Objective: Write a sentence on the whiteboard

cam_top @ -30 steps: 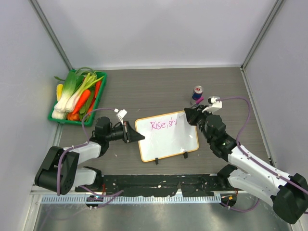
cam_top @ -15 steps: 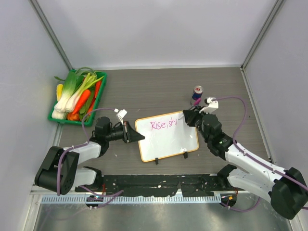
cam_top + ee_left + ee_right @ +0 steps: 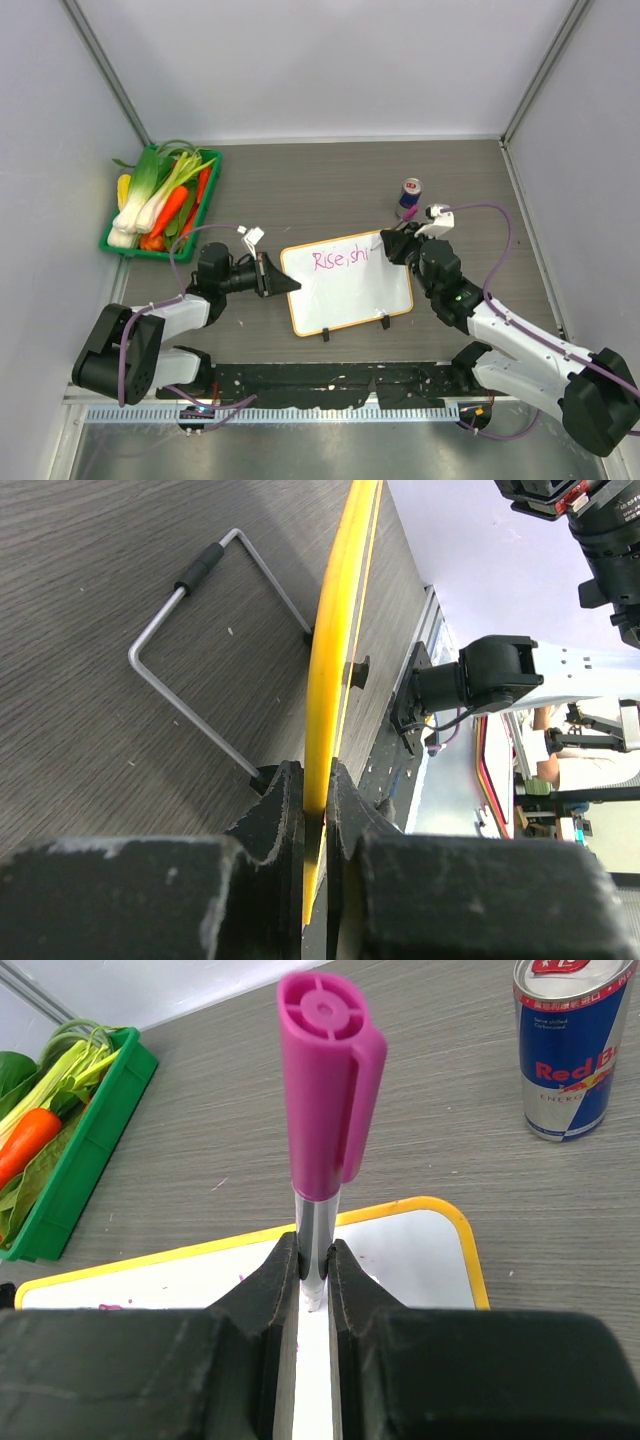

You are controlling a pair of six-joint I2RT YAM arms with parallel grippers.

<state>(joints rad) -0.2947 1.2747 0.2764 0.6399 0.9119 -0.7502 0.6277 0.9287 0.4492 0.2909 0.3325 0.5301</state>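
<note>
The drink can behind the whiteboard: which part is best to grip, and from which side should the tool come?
Grip the can at mid-height on its round wall, coming level from the near right side. It stands upright, free of the whiteboard, so its straight sides suit a side pinch.

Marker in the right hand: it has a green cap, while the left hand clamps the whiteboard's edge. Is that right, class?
No: the marker cap is pink-magenta, not green, as the right wrist view shows. The right hand grips it; the left hand clamps the edge of the whiteboard.

A can stands just beyond the whiteboard, far right
</note>
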